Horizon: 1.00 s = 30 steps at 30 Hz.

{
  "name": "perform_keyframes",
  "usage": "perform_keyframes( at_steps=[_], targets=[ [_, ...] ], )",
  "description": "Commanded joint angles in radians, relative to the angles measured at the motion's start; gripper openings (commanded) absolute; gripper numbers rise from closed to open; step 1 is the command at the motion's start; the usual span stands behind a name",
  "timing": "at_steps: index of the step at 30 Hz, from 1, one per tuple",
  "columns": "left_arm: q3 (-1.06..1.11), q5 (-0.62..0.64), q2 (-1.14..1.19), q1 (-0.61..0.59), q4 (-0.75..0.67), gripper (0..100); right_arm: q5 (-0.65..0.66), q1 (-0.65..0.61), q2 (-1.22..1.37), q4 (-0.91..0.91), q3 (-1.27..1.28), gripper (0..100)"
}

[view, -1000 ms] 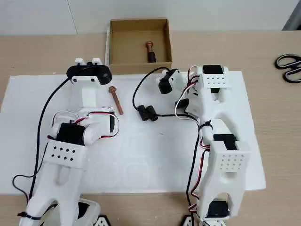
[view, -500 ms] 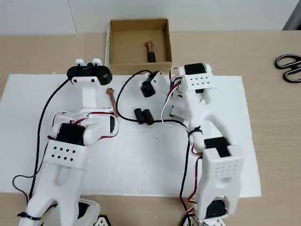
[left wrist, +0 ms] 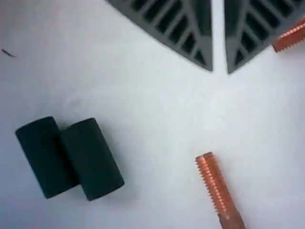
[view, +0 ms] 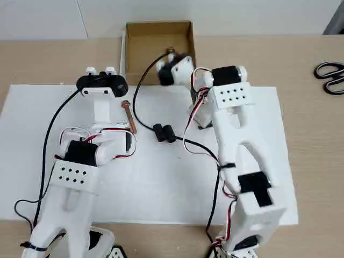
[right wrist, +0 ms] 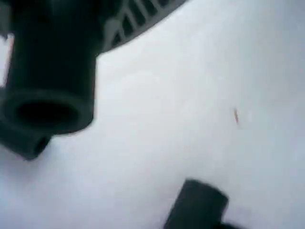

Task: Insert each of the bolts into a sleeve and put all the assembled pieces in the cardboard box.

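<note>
Right wrist camera has swung from mid-sheet up to the box (view: 142, 45) over the last second. Left arm (view: 100, 110) has not moved; bolt and sleeves have shifted slightly with the sheet.

High view: right wrist camera sits over the box's near wall and covers the assembled piece seen inside earlier. One bolt (view: 129, 116) lies on the sheet (view: 172, 183), just beside the left arm. Two sleeves (view: 164, 131) lie side by side, touching, near mid-sheet. The right arm's cable (view: 193, 145) runs right past them. Scissors (view: 330, 75) lie on the counter (view: 301, 48), well apart.

Left wrist: left hand (left wrist: 219, 67) nearly closed, thin slit, nothing between the jaws. Sleeves and the bolt's threaded tip lie on the sheet nearby. A copper end (left wrist: 289, 38), likely another bolt, shows just beside one jaw.

Right wrist: right hand clamped on a held sleeve (right wrist: 47, 90), open end toward the camera. Bore looks empty, not certain.

Progress (judged): one piece boxed; at least one bolt and two sleeves loose. Under half done.

Obstacles: cable by the sleeves could snag; right arm blocks the box mouth.
</note>
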Motion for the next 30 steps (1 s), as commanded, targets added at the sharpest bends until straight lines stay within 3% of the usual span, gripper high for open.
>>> perform_keyframes(
  at_steps=[1, 12, 18, 25, 30],
  targets=[
    [-0.018, -0.005, -0.012, -0.003, -0.051, 1, -0.155, 0.012, -0.088, 0.018, -0.003, 0.9],
    [-0.016, -0.003, -0.011, -0.003, -0.072, 1, -0.249, 0.054, -0.096, 0.182, -0.002, 0.8],
    [-0.016, -0.002, -0.011, -0.003, -0.06, 1, -0.489, 0.061, -0.097, 0.18, 0.015, 0.3],
    [-0.087, 0.031, -0.014, -0.054, -0.138, 1, -0.575, 0.061, -0.097, 0.174, 0.141, 0.3],
    [-0.335, 0.06, 0.012, -0.087, 0.034, 1, -0.577, 0.067, -0.099, 0.174, 0.175, 0.4]
  ],
)
